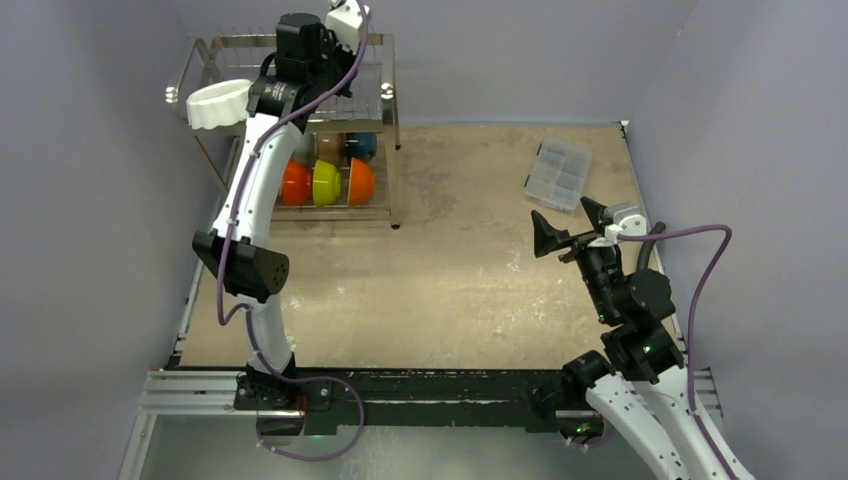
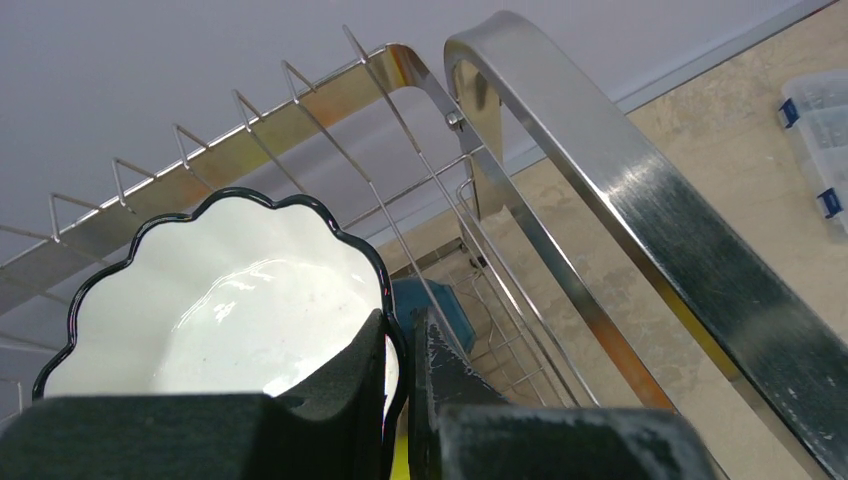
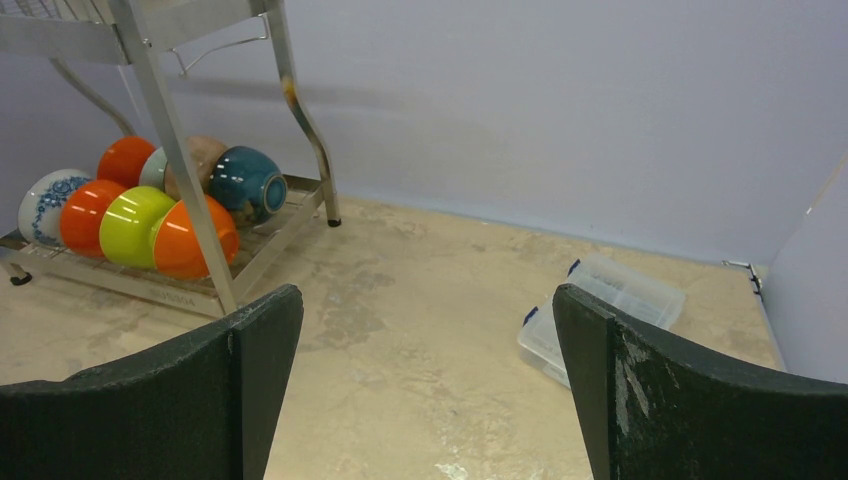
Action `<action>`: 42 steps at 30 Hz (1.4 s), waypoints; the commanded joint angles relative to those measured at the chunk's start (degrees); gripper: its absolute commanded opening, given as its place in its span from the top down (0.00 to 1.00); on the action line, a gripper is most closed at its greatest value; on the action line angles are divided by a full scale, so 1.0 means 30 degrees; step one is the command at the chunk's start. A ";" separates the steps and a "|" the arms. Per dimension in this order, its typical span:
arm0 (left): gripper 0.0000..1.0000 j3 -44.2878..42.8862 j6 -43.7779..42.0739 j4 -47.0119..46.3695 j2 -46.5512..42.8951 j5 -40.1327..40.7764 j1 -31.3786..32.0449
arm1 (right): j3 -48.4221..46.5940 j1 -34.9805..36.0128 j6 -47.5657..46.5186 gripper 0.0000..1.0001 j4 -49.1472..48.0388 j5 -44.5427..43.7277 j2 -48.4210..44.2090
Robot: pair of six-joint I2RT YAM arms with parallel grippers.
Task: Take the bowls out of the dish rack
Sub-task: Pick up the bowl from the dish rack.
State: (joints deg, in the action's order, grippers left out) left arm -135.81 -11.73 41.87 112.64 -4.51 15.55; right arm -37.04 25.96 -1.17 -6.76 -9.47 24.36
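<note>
Top view: dish rack (image 1: 385, 75) sits at the tabletop's (image 1: 450, 280) far left corner. The left gripper (image 1: 250, 98) is up at its top tier, clamped on the rim of a white scalloped bowl (image 1: 215, 105), while the right gripper (image 1: 570, 222) hangs near the right edge, so the left arm is nearer. Left wrist view: fingers (image 2: 330, 400) pinch the rim, bowl lying left of them, prongs (image 2: 300, 85) behind. Right wrist view: jaws wide apart, empty, with the coloured bowls (image 3: 140, 220) on the lower tier off to the left.
</note>
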 commanded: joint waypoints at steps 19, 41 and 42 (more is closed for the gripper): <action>1.00 0.2439 0.8213 -0.9084 -0.3101 -0.5014 -0.1756 | -0.0114 0.0079 -0.0071 0.01 -0.0794 -0.0152 0.0201; 1.00 0.3510 1.0567 -1.2040 -0.5433 -0.6545 -0.1915 | -0.0312 0.0086 0.0136 0.01 -0.0722 0.0337 0.0196; 1.00 0.3630 1.0600 -1.2072 -0.5528 -0.6775 -0.1904 | -0.0435 0.0102 0.0208 0.01 -0.0684 0.0524 0.0346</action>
State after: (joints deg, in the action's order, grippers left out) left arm -124.77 18.83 15.35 100.55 -20.97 10.13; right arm -37.04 25.93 -1.10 -6.76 -9.37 24.64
